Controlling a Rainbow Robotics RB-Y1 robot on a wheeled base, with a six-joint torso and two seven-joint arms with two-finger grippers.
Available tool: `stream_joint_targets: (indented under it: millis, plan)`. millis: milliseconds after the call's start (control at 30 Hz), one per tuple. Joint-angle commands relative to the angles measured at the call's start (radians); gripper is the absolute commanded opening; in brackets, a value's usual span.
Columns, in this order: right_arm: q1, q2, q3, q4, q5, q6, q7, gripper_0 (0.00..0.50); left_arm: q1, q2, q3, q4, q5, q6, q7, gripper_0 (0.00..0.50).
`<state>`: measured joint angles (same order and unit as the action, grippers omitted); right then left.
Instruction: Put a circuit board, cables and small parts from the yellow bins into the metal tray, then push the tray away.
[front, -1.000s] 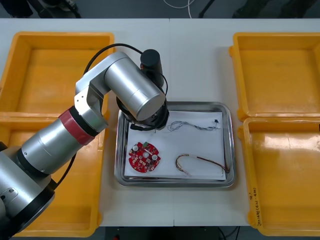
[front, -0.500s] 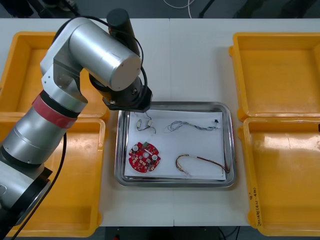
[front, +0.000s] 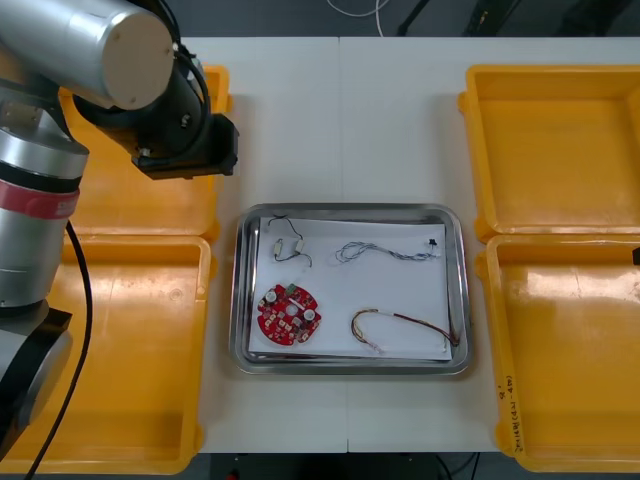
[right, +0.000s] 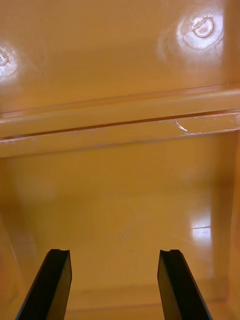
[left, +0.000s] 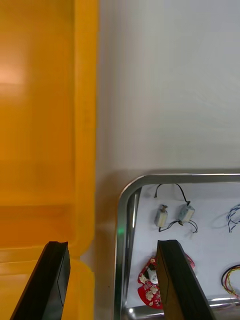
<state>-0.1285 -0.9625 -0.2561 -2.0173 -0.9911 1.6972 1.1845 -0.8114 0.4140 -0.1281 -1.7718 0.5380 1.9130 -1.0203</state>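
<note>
The metal tray (front: 455, 290), white inside, lies at the table's middle. It holds a round red circuit board (front: 288, 312), two small metal parts (front: 290, 245) joined by black wires, a blue and white cable (front: 385, 250) and a red and yellow cable (front: 400, 328). My left arm (front: 110, 50) is raised over the far left bin. The left gripper (left: 115, 280) is open and holds nothing, above the tray's rim (left: 122, 220) with the small metal parts (left: 172, 216) and circuit board (left: 149, 280) beyond one finger. My right gripper (right: 117, 285) is open over a bin floor (right: 120, 200).
Two yellow bins (front: 110, 190) sit at the left and two (front: 560, 150) at the right, their floors bare where seen. White table (front: 340, 120) stretches beyond the tray's far edge. An orange bin wall (left: 85, 125) runs beside the left fingers.
My left arm has lifted off the tray and swung back to the left, over the far left bin. The small metal parts with black wires now lie uncovered in the tray.
</note>
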Motion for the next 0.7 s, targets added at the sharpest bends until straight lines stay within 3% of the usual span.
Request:
stream_joint_targets:
  millis: [33,700]
  plan:
    - [0.009,-0.047,-0.029,-0.015,-0.014,0.004,0.013,0.500,0.023,0.078,0.059,-0.067,0.007,0.007,-0.129,0.500]
    - [0.010,-0.047,-0.031,-0.020,-0.021,0.002,0.012,0.500,0.167,0.203,0.248,-0.186,0.069,0.007,-0.248,0.500]
